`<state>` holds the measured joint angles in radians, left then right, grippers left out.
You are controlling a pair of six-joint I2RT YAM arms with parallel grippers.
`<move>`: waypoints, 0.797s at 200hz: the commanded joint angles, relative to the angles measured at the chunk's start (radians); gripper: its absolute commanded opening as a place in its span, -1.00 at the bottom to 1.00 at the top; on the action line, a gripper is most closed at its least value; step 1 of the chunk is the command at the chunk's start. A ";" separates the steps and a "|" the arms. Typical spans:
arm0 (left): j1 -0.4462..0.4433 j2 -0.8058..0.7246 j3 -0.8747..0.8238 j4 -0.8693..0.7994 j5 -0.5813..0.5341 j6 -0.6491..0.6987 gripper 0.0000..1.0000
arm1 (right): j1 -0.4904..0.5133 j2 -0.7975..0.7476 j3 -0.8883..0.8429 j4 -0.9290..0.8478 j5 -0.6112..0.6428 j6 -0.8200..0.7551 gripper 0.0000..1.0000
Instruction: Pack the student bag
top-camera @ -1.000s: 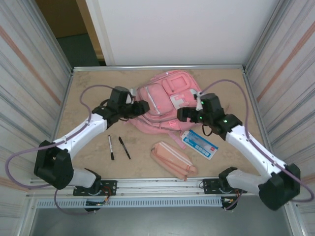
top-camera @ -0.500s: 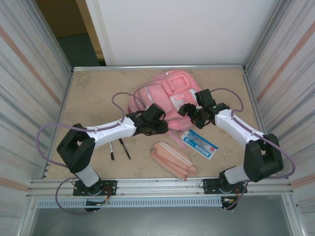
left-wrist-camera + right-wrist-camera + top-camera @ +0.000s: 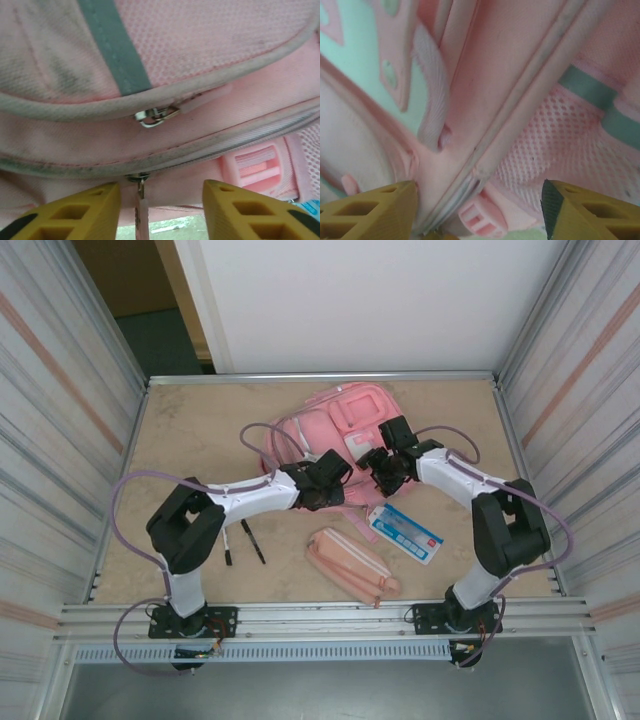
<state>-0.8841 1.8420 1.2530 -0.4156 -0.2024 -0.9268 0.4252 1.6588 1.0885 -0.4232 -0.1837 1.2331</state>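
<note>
Two arms lean in on one pink bag to get it open.

One bag (image 3: pixel 340 420) lies flat at the back middle of the table (image 3: pixel 200 430). The left gripper (image 3: pixel 161 210) has its fingers spread, one on each side of a little zip pull (image 3: pixel 142 205), and it pinches nothing. I think it wants to tug that zip. The right gripper (image 3: pixel 480 210) is spread wide too, with the bag's edge between its fingers, maybe to hold the bag steady. Near the front lie two pens (image 3: pixel 227 540), one pencil case (image 3: pixel 350 562) and one blue and white card (image 3: pixel 405 532). All four are outside the bag, so nothing looks packed yet.
</note>
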 commanded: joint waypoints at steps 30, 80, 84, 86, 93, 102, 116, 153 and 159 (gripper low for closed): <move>-0.014 0.034 0.001 -0.060 -0.160 -0.090 -0.18 | 0.032 0.129 0.099 0.003 0.083 0.028 0.07; -0.004 0.076 -0.012 -0.001 -0.105 -0.045 -0.58 | 0.035 0.131 0.086 0.000 0.142 0.020 -0.44; -0.002 0.076 -0.015 0.007 -0.099 -0.036 -0.63 | 0.035 0.131 0.082 0.003 0.144 0.021 -0.45; -0.001 0.076 -0.017 0.010 -0.096 -0.033 -0.66 | 0.035 0.130 0.081 0.004 0.146 0.022 -0.45; 0.003 0.076 -0.022 0.015 -0.088 -0.024 -0.78 | 0.034 0.128 0.074 0.013 0.142 0.023 -0.58; 0.008 0.065 -0.029 0.015 -0.078 -0.021 -0.93 | 0.029 0.125 0.068 0.021 0.129 0.022 -0.66; 0.014 0.021 -0.046 0.026 -0.067 0.003 -1.00 | 0.022 0.119 0.069 0.030 0.099 0.002 -0.75; 0.040 -0.157 -0.104 0.018 -0.074 0.108 -1.00 | -0.041 0.090 0.075 0.018 0.047 -0.117 -0.91; 0.053 -0.184 -0.121 0.019 -0.065 0.123 -1.00 | -0.059 0.085 0.076 0.012 0.022 -0.142 -0.93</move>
<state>-0.8711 1.8038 1.1744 -0.3809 -0.2565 -0.8921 0.4347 1.7779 1.1599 -0.4034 -0.1463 1.2182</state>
